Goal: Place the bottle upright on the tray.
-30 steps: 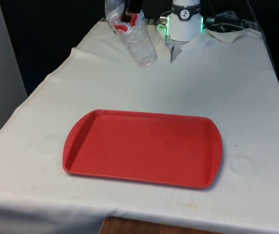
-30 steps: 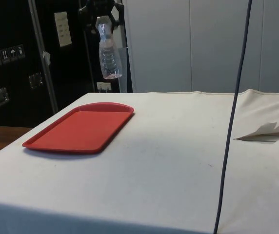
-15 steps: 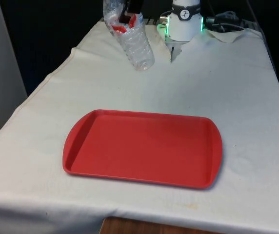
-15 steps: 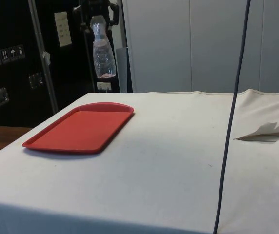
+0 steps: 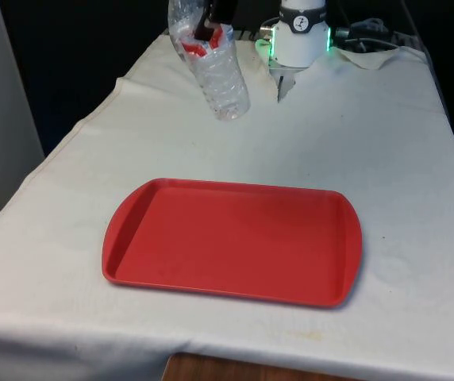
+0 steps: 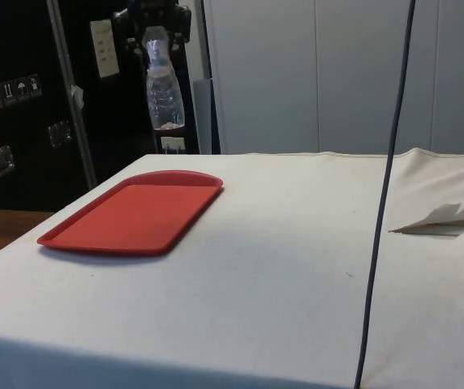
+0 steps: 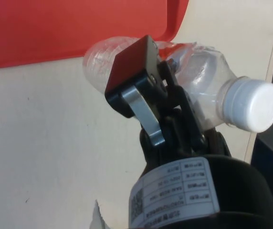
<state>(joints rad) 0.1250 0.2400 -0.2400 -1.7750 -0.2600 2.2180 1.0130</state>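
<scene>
A clear plastic bottle [image 5: 221, 75] with a white cap and a red label hangs in the air, held around its middle by my gripper [image 5: 211, 20], which is shut on it. From the side the bottle [image 6: 161, 93] hangs nearly upright, cap up, high above the table beyond the tray's far end. A red tray [image 5: 231, 240] lies flat and bare on the white cloth, nearer the front edge; the tray [image 6: 133, 212] sits low at the side view's left. In the wrist view one finger [image 7: 134, 81] presses across the bottle [image 7: 201, 102], with a tray corner [image 7: 79, 24] behind.
The robot's white base [image 5: 300, 36] stands at the table's far end with cables beside it. A dark cable [image 6: 384, 194] hangs down across the side view. A fold of white cloth [image 6: 443, 217] lies at the side view's right.
The bottle has swung closer to upright and shifted slightly toward the side view's left, still held in the gripper. The tray has not moved.
</scene>
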